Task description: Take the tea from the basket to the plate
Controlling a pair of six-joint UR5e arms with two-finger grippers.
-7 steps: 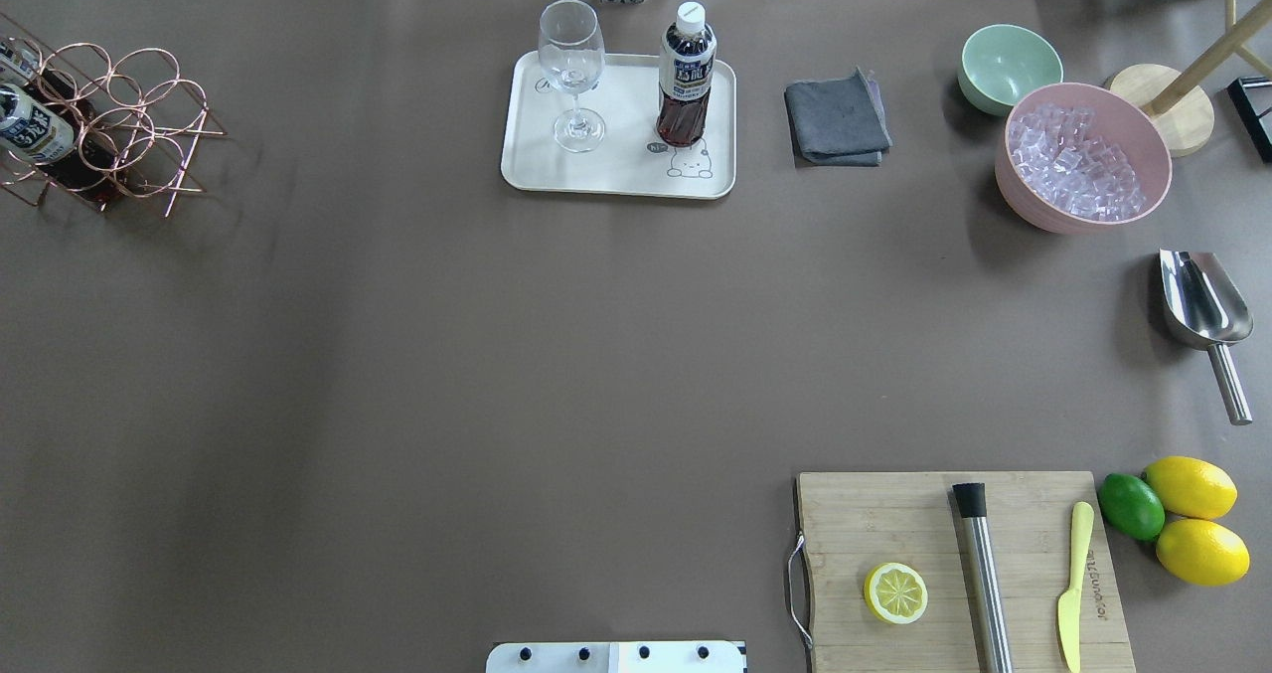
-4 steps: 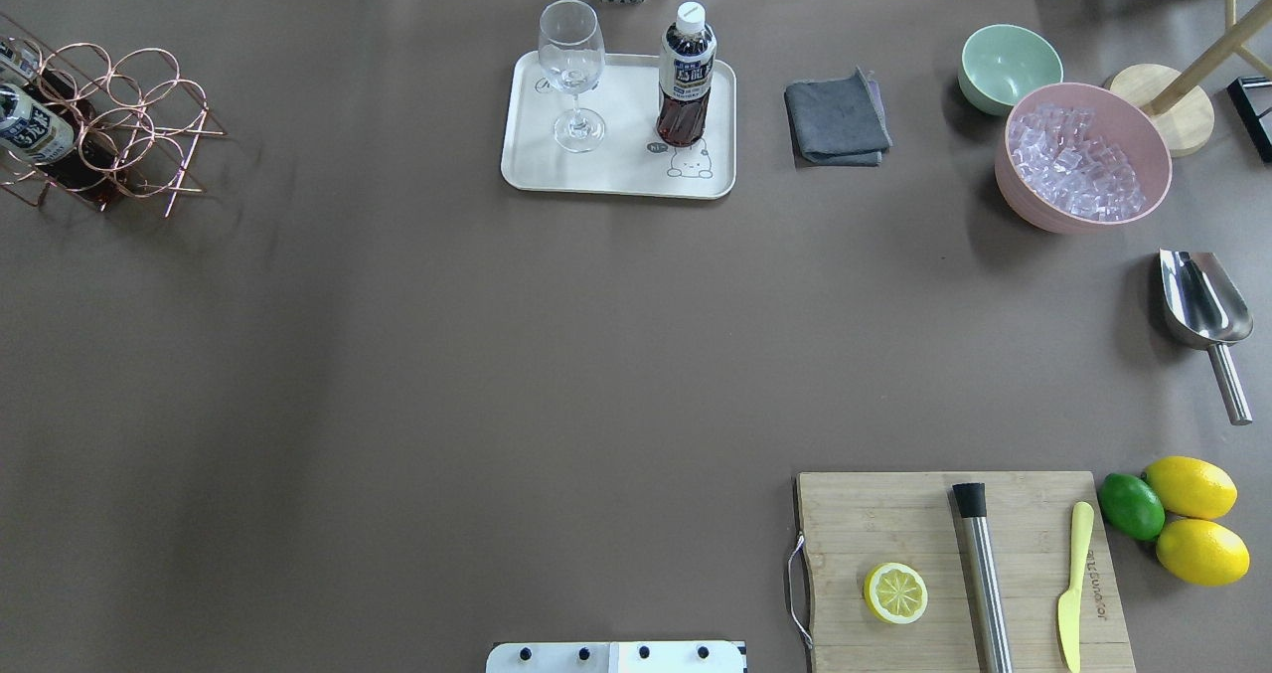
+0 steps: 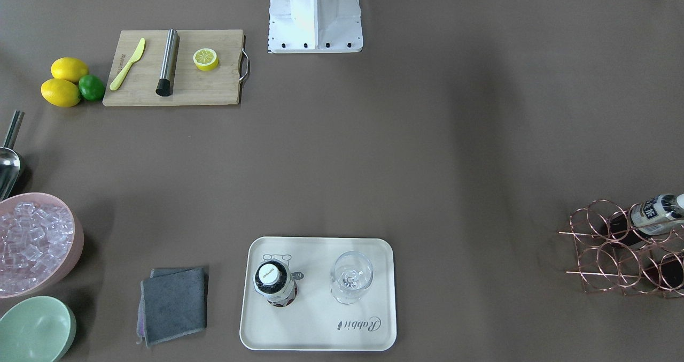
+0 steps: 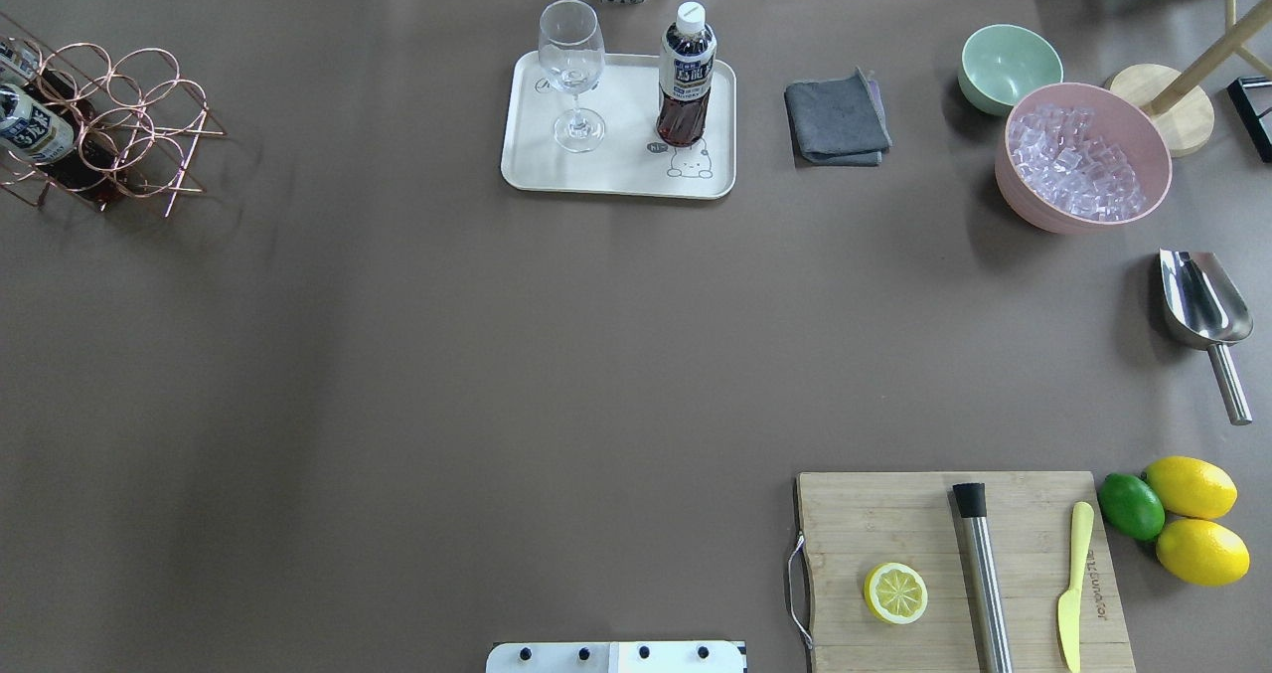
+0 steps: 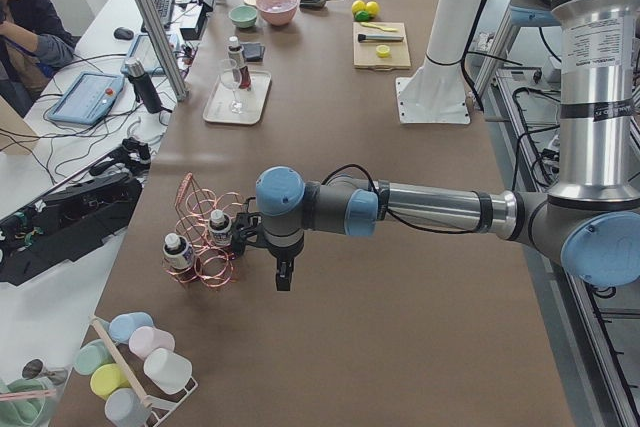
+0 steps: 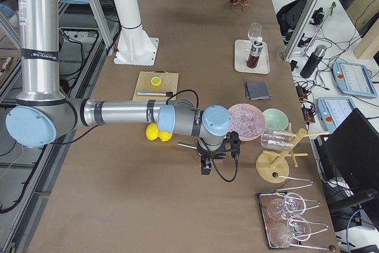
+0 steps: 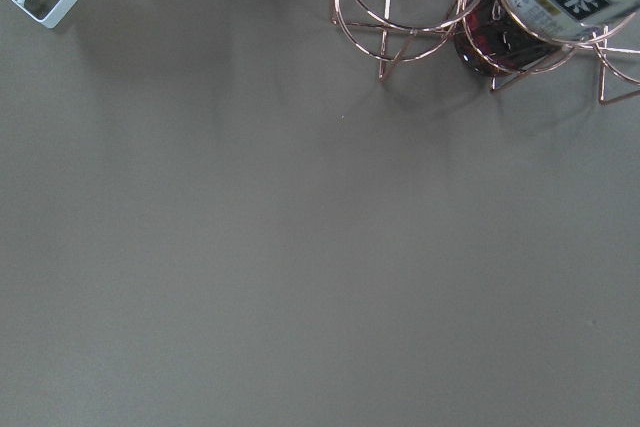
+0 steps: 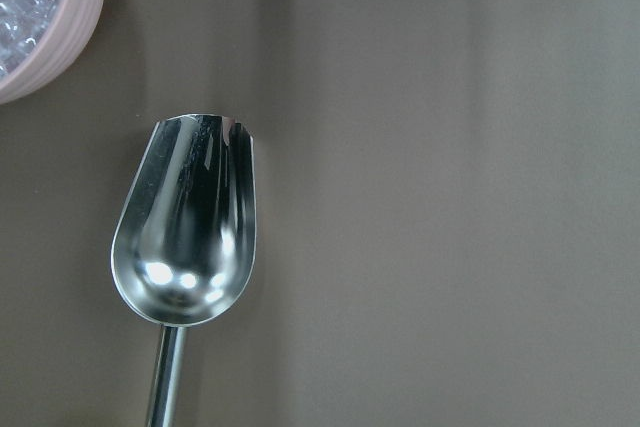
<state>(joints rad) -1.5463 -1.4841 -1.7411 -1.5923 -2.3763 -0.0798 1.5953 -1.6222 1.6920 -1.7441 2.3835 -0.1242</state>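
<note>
One tea (image 4: 685,77) stood upright on the plate (image 4: 606,174), at 3 o'clock from a glass (image 4: 572,67) in the overhead view. The plate sat at the table's (image 4: 497,355) 12 o'clock, the basket (image 4: 119,126) at 10 o'clock with two bottles (image 4: 35,134) standing in it. The left gripper (image 5: 284,275) hung just beside the basket, the right gripper (image 6: 205,167) over a scoop (image 8: 185,227) with a bowl (image 8: 85,7) at its 11 o'clock; whether either was wide or narrow could not be told.

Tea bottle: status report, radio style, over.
Left gripper, right gripper: open or shut unreadable. Tea upright on plate, beside wine glass. Two more bottles in basket.
</note>
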